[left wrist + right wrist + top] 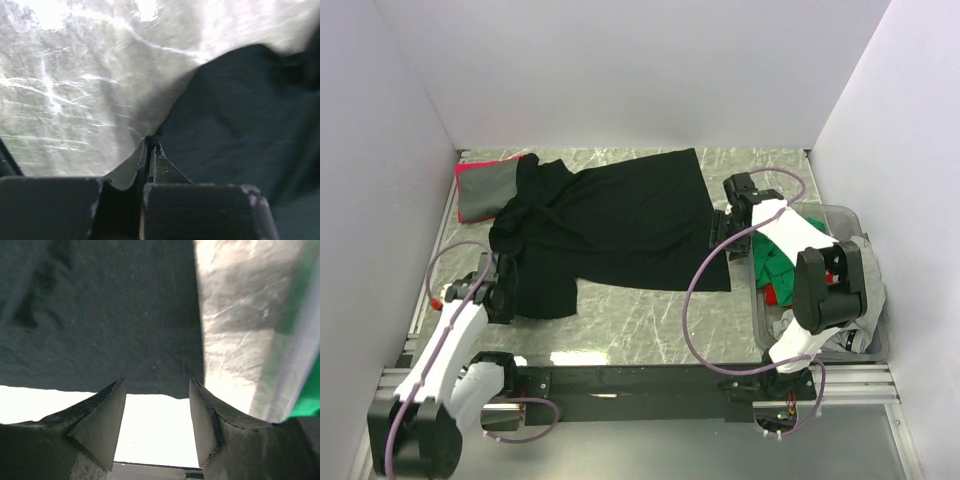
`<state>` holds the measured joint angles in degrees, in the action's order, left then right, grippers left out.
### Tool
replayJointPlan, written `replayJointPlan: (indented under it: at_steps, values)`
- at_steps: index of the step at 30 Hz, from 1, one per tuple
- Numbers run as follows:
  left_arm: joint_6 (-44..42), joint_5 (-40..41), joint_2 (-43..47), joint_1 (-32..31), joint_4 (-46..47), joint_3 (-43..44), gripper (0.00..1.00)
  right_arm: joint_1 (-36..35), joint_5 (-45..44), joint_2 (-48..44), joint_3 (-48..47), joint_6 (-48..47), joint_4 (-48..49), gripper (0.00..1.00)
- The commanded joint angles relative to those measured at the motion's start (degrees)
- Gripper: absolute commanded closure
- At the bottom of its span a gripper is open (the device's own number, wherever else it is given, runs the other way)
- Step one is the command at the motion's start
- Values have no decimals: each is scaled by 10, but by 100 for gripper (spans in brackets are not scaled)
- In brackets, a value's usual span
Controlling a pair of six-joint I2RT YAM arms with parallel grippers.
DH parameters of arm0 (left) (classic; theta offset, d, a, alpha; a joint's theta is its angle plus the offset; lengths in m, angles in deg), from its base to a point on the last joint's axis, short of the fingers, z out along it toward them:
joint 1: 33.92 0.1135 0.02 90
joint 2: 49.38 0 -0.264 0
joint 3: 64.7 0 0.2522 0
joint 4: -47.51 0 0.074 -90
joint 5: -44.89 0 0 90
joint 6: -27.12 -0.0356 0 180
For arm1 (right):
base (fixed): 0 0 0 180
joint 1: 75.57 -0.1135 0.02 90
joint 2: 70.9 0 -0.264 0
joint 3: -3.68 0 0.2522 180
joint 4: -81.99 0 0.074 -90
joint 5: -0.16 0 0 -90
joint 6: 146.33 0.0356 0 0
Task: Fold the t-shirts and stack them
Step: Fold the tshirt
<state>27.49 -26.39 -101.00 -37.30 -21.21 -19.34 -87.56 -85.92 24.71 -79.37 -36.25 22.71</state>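
Nearest me on the left wrist view, the left gripper has its fingers pressed together right on the edge of the black t-shirt, and I judge a thin bit of cloth is pinched there; from those tips the cloth spreads away toward 2 o'clock. Seen from above, the shirt lies flat on the table, its long axis running 9 to 3 o'clock, collar end at 9, with that arm at its 8 o'clock corner. At the 3 o'clock hem stands the right gripper, jaws well apart and holding nothing, the hem's edge running from its tips toward 12 o'clock on its own view. I reckon the right arm, being nearer, need only come down and back onto that hem's near corner. Folded grey and red shirts lie at 10 o'clock; a green shirt sits in the bin at 3 o'clock
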Motion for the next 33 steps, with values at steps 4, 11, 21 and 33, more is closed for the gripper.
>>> replayJointPlan:
  at_steps: [4,11,21,33]
  values:
    - [55,56,78,9,-37,23,100,-28,-31,12,31,12,-24,44]
    - [24,76,67,20,-53,51,100,-44,-61,-1,66,33,-41,46]
    - [-25,110,94,27,-86,102,100,-54,-87,-8,123,90,-6,52]
    - [-118,127,81,67,-69,131,100,-55,-93,-11,140,128,12,52]
